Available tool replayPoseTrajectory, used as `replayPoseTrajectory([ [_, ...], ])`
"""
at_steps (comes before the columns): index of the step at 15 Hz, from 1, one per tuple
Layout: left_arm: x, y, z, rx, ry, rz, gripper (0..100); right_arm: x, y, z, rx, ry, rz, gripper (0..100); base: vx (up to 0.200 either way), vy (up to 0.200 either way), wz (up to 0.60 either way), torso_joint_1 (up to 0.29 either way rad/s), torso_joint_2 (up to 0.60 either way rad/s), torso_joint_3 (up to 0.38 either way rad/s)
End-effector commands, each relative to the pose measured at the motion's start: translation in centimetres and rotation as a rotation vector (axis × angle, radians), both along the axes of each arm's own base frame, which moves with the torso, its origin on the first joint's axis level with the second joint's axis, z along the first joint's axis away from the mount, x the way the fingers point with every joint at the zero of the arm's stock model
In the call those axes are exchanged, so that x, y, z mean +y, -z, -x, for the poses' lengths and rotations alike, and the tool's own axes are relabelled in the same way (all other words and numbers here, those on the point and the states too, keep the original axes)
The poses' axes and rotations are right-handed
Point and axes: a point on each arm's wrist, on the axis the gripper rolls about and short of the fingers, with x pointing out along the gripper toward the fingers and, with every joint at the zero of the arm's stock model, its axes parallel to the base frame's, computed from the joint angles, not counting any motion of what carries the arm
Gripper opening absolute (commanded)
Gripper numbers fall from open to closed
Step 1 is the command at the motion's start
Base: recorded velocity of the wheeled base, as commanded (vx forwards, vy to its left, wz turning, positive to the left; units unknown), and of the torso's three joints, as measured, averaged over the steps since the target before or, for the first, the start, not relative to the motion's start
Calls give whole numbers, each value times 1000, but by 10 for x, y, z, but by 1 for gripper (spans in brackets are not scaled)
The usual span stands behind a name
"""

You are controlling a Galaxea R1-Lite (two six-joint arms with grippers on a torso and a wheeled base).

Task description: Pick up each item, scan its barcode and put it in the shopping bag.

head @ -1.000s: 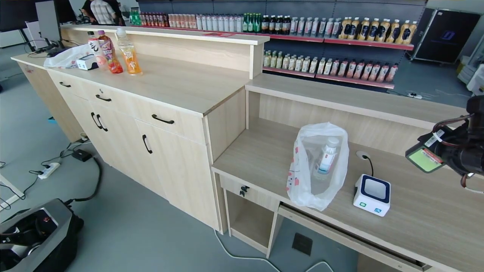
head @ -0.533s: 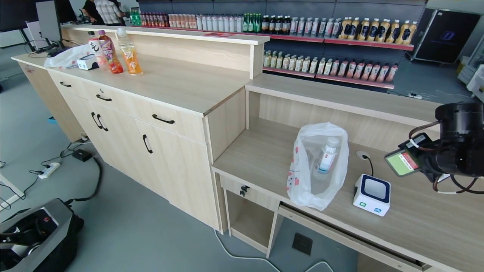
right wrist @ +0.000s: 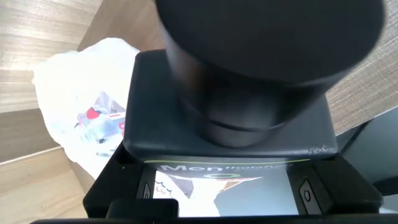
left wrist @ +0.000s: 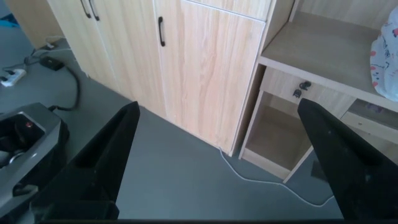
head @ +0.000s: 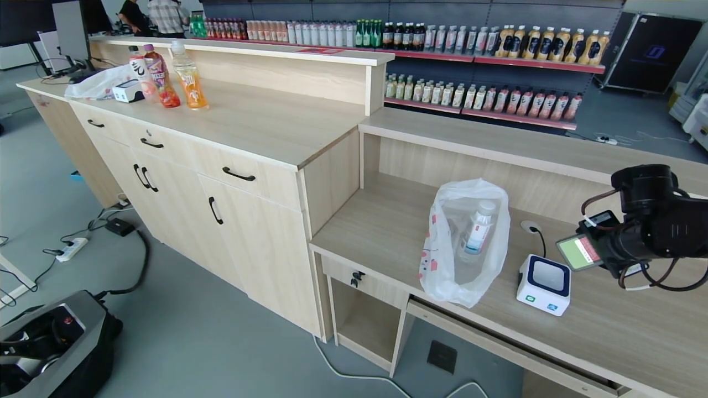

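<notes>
The right end effector [head: 594,250], clamped on a green-labelled pack [head: 578,252], has swung down toward the barcode scanner [head: 545,283] beside the shopping bag [head: 442,265]; the scan looks imminent. The left end effector [left wrist: 217,104] gapes wide, empty.

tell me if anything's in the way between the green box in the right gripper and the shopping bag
Only the scanner: it stands on the desk between the green box held by the right gripper and the shopping bag. It is low and the box looks held above it, so the box could likely pass over.
</notes>
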Motion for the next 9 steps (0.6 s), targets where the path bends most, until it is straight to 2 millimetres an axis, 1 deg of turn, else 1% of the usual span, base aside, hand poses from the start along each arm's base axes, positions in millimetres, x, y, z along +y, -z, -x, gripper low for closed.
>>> replayPoseTrajectory([
  [1,0,0,0,-1,-1,0,100,-8,17,-11,36,12,-10,0,0,0,0,0,0,0],
  [5,0,0,0,-1,-1,0,100,-10,41,-19,97,20,-25,0,0,0,0,0,0,0],
  [9,0,0,0,-1,-1,0,100,-11,42,-34,74,18,-22,0,0,0,0,0,0,0],
])
